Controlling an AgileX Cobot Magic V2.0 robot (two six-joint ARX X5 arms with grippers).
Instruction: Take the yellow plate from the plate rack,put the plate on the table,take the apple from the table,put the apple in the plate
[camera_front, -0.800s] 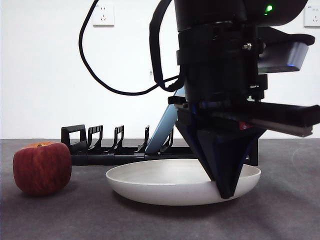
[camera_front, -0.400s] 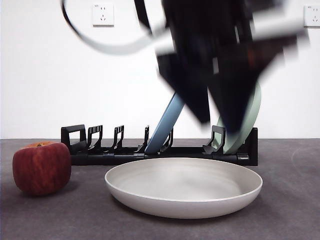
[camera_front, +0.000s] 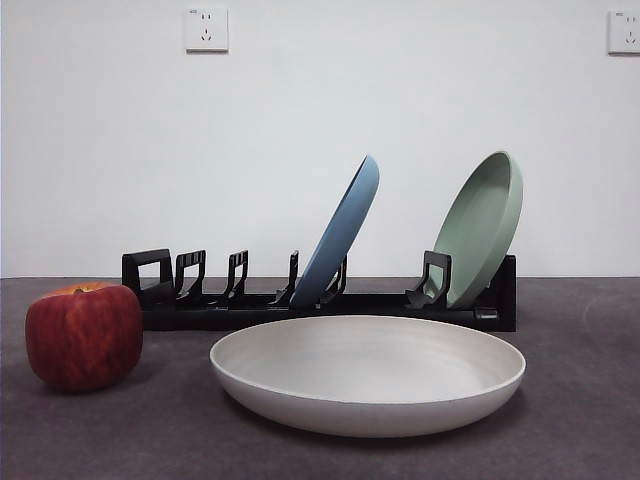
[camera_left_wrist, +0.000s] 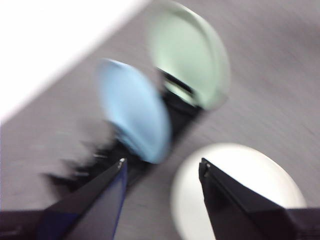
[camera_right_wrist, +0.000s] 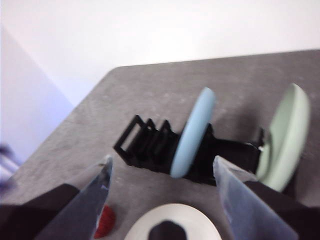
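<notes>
A: What sits nearest?

B: The yellow plate (camera_front: 367, 373) lies flat on the table (camera_front: 580, 420); the apple (camera_front: 84, 334) stands apart beside it. Behind, the plate rack (camera_front: 330, 305) holds a blue plate (camera_front: 338, 236) and a green plate (camera_front: 482, 226).

A: The grippers?

B: Left gripper (camera_left_wrist: 162, 170) and right gripper (camera_right_wrist: 160, 172) hover above, spread wide, empty.

A: Risks?

B: The blocky apple may slip if pinched off-centre.

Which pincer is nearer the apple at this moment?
Right, probably. The apple shows just beside one jaw of the open right pincer. The left pincer hangs open above the yellow plate, with no apple in its view.
</notes>
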